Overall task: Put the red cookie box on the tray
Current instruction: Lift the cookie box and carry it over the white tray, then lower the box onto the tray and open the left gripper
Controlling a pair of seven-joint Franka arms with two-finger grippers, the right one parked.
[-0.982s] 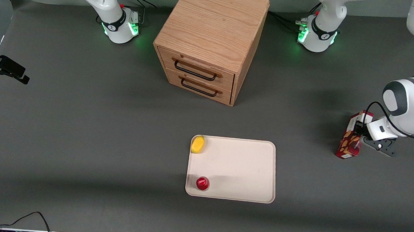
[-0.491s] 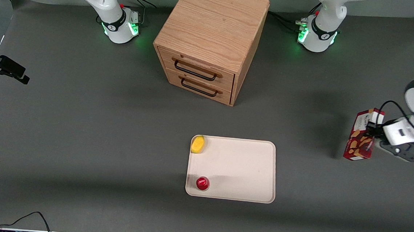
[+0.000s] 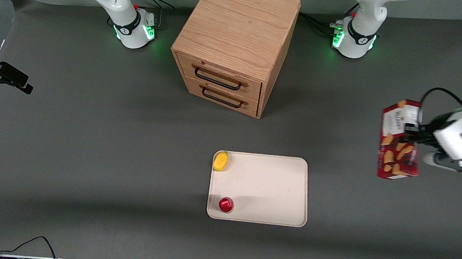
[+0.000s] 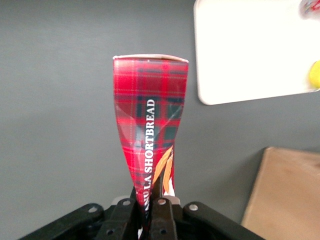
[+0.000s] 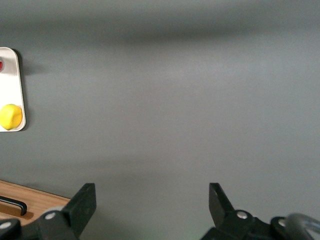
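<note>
The red cookie box (image 3: pixel 399 141) hangs in the air above the table toward the working arm's end, clear of the surface. My left gripper (image 3: pixel 411 136) is shut on it near its white end. In the left wrist view the box (image 4: pixel 149 120) stands out from the gripper (image 4: pixel 150 207), its plaid side pinched between the fingers. The cream tray (image 3: pixel 269 189) lies flat on the table, nearer the front camera and well aside from the box. It also shows in the left wrist view (image 4: pixel 245 50) and the right wrist view (image 5: pixel 12 75).
On the tray sit a yellow round object (image 3: pixel 221 161) and a small round red-topped object (image 3: pixel 225 204), both along its edge toward the parked arm. A wooden two-drawer cabinet (image 3: pixel 237 44) stands farther from the front camera, drawers shut.
My gripper has lifted the cookie box off the table and raised it; the box now hangs higher and looks larger. Tray and its objects have not moved.
</note>
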